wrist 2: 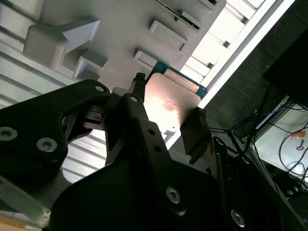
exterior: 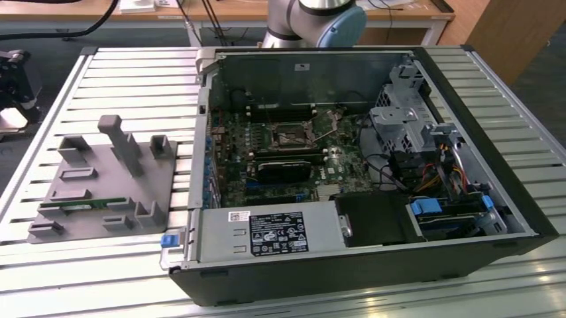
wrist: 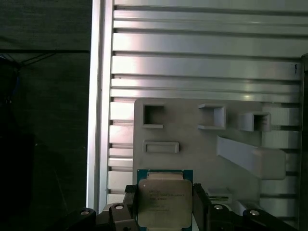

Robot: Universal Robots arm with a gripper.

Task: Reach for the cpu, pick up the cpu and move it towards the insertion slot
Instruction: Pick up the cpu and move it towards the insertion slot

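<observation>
The cpu (wrist: 163, 198) is a flat square chip with a shiny silver top and a green rim. It sits between the two black fingers (wrist: 129, 207) of my gripper (wrist: 164, 211), which press on its opposite edges. In the second wrist view the cpu (wrist 2: 171, 103) glints between the gripper (wrist 2: 168, 98) fingertips, held over the grey fixture plate (wrist 2: 120, 38). The insertion slot (exterior: 290, 138) is a square dark socket with a metal frame on the motherboard inside the open computer case (exterior: 495, 165).
The grey fixture plate (exterior: 106, 179) with raised blocks lies on the slatted aluminium table (exterior: 132, 66), at the exterior view's left of the case. A green memory stick (exterior: 84, 207) rests in it. The arm's base (exterior: 319, 20) stands behind the case. Cables and drive cages crowd the case's right.
</observation>
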